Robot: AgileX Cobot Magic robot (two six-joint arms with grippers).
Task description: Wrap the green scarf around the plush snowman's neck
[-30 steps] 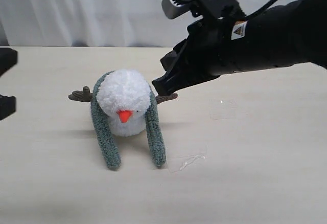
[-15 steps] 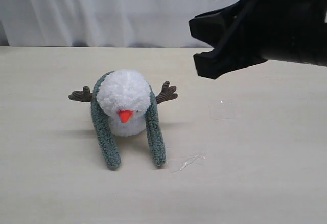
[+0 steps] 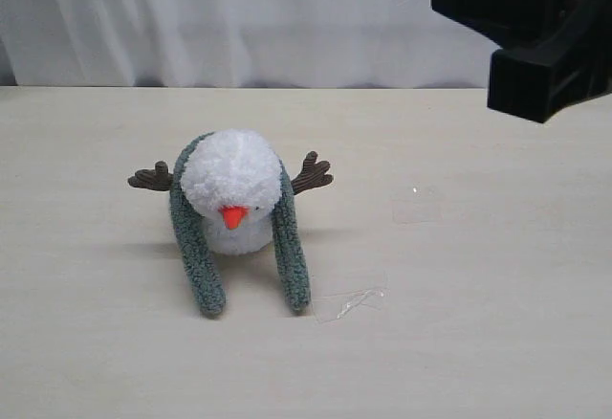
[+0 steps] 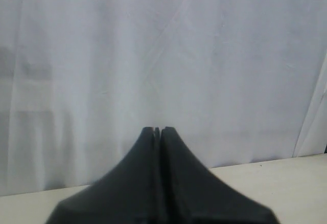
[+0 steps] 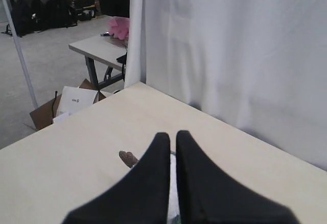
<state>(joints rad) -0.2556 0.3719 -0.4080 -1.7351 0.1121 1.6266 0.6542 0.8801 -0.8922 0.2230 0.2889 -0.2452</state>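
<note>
Well, the plush snowman (image 3: 232, 178) rests on the tabletop (image 3: 497, 323), a bit left of the middle. The green scarf (image 3: 290, 247) goes round behind its head, and both ends hang down in front onto the tabletop. The right jaws are pressed shut and hold nothing, high up on the right, well apart from the scarf. The left jaws are shut and empty too, facing a white curtain (image 4: 153, 55).

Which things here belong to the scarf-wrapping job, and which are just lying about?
Job:
snowman
scarf, hanging down both sides of its head

Lying about:
clear plastic scrap on the table, near one scarf end
</note>
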